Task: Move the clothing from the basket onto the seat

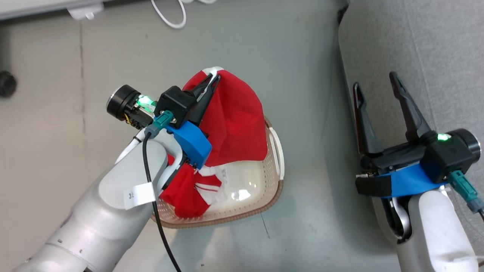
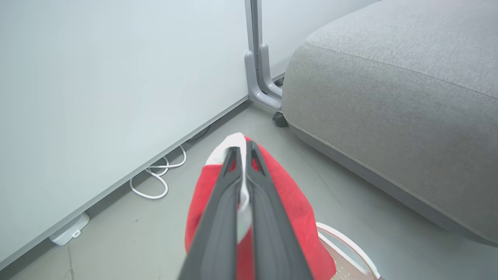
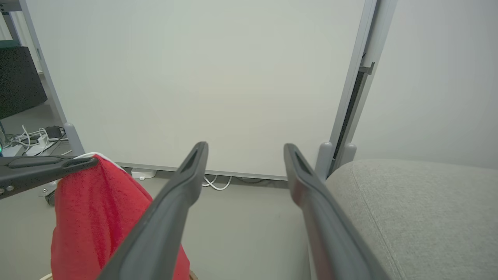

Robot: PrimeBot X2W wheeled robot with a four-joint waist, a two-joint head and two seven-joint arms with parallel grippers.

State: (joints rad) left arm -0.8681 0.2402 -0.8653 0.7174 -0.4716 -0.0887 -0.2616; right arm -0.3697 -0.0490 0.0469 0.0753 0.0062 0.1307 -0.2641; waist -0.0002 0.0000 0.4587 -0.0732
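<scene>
Jaws of the left gripper (image 1: 214, 77) are closed tight on the white trim of one red garment (image 1: 234, 117), which hangs above the basket (image 1: 227, 221). Right gripper (image 1: 374, 80) is spread wide, empty, at the edge of the seat (image 1: 435, 45). Second garment (image 1: 185, 194) lies in the basket; no clothing seen on the seat yet.

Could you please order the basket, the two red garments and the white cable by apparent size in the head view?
1. Cream-white perforated plastic basket, partly covered.
2. Thin red garment in the left gripper, held up nearer the camera, so its place against the basket is unsure.
3. Red white-striped garment lying inside.
4. Looped white cable.
</scene>
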